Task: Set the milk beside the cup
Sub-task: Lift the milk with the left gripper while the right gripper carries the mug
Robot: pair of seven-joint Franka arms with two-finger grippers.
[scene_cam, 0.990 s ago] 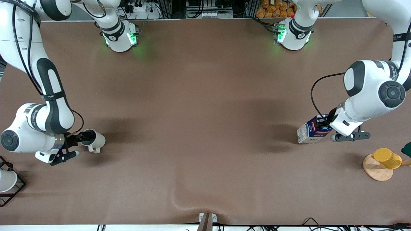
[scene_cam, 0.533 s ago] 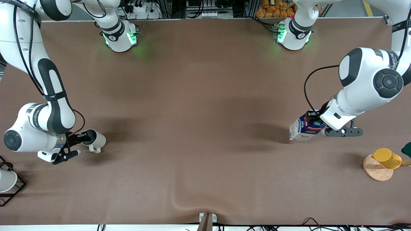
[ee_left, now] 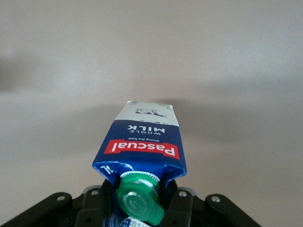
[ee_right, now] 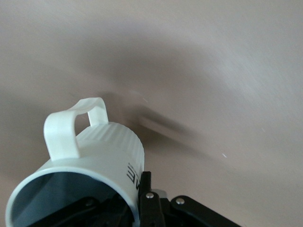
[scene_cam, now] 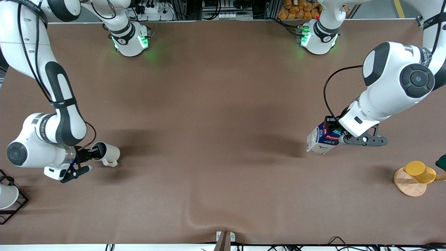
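The milk is a dark-blue carton with a green cap and red label. My left gripper is shut on its top and holds it tilted above the table toward the left arm's end. In the left wrist view the milk hangs from the left gripper, cap toward the camera. The cup is a light grey-white mug. My right gripper is shut on its rim and holds it tipped, low over the table at the right arm's end. In the right wrist view the cup shows its handle; the right gripper clamps its wall.
A yellow cup hangs on a round-based wooden mug stand at the left arm's end. A white cup in a black wire rack stands at the right arm's end. A fold rises in the brown table cover near the front edge.
My left gripper has carried the milk toward the table's middle. My right gripper has shifted the cup slightly toward the middle and nearer the front camera.
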